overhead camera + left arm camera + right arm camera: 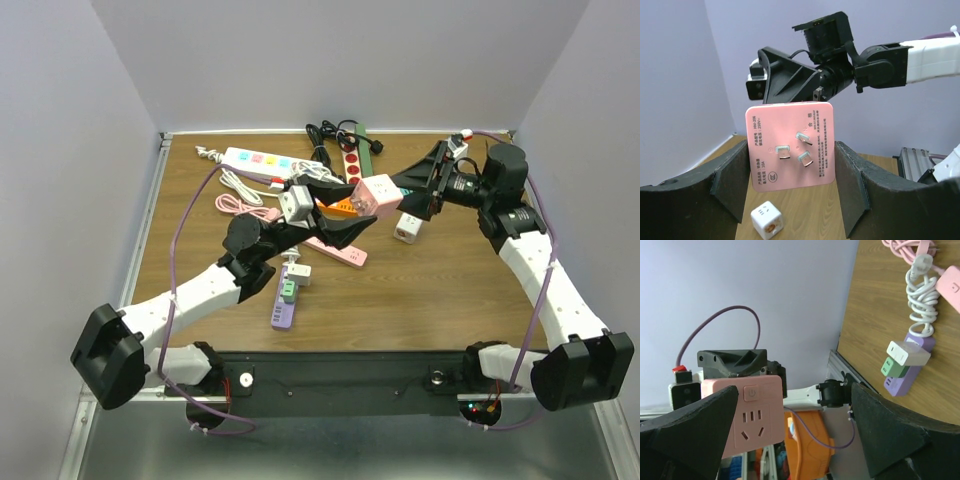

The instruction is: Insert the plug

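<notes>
Near the middle of the top view, squeezing a pink plug block (377, 196) by 2 sides with the left gripper (352, 215), up above the brown table (450, 290), 3 metal prongs showing in the left wrist view, with the right gripper (406, 192) just to its right, fingers spread wide.

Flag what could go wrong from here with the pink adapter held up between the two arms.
1. The pink adapter sits clamped in the left gripper with its prongs facing that wrist, so plugging it in probably needs a handover or regrasp.
2. The right gripper is open, facing it; a mistimed release could drop it onto the cluttered table.
3. The grippers are very close and might collide.
</notes>
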Robot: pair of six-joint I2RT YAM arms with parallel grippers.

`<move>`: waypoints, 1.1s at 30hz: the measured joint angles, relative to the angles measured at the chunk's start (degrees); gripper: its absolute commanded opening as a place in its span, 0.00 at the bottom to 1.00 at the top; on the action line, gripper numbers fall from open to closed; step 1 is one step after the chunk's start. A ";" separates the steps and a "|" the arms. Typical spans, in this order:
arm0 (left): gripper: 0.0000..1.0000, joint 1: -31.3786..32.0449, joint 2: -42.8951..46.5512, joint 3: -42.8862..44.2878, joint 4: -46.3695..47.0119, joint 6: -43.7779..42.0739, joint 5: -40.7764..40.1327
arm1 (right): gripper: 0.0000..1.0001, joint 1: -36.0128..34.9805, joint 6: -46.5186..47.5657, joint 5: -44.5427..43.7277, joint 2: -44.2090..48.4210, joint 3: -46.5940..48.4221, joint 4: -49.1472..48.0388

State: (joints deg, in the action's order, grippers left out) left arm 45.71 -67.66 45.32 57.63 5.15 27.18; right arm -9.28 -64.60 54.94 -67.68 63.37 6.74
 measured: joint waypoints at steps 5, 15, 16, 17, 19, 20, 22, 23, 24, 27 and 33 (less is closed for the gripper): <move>0.00 1.33 -2.54 0.02 5.62 -0.37 -0.15 | 1.00 0.61 -5.46 1.11 -0.24 0.00 -2.86; 0.00 2.32 -7.69 0.70 10.45 -0.57 0.63 | 1.00 0.57 -17.49 2.43 1.75 -1.40 -14.40; 0.00 2.27 -7.93 0.70 10.51 -0.57 0.63 | 1.00 0.57 -17.81 2.38 1.99 -1.49 -15.15; 0.00 2.25 -7.93 0.70 10.56 -0.57 0.57 | 1.00 0.66 -18.93 2.54 2.10 -1.60 -16.48; 0.00 2.21 -7.93 0.70 11.10 -0.59 0.39 | 1.00 0.68 -19.63 2.51 2.19 -1.77 -17.94; 0.00 2.19 -7.93 0.70 11.45 -0.61 0.26 | 1.00 0.68 -20.13 2.67 2.34 -2.14 -18.69; 0.00 2.21 -7.93 0.70 11.80 -0.59 0.22 | 1.00 0.68 -20.59 2.89 2.84 -3.15 -19.37; 0.00 2.21 -7.96 0.70 11.93 -0.59 0.22 | 1.00 0.68 -20.79 3.13 3.19 -3.80 -19.67; 0.00 2.21 -8.00 0.70 12.04 -0.57 0.22 | 1.00 0.68 -20.81 3.21 3.41 -4.22 -19.93; 0.00 2.21 -8.41 0.92 12.81 -0.55 0.26 | 1.00 0.63 -21.05 4.02 4.26 -5.92 -20.37; 0.00 2.19 -10.88 2.71 13.42 -0.11 0.70 | 0.99 0.57 -21.05 5.90 4.55 -6.34 -20.57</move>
State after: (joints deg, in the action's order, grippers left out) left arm 47.90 -78.54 48.03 71.05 5.04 27.88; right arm -8.71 -85.65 60.84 -63.13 57.04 -13.82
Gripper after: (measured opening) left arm 0.702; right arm 0.995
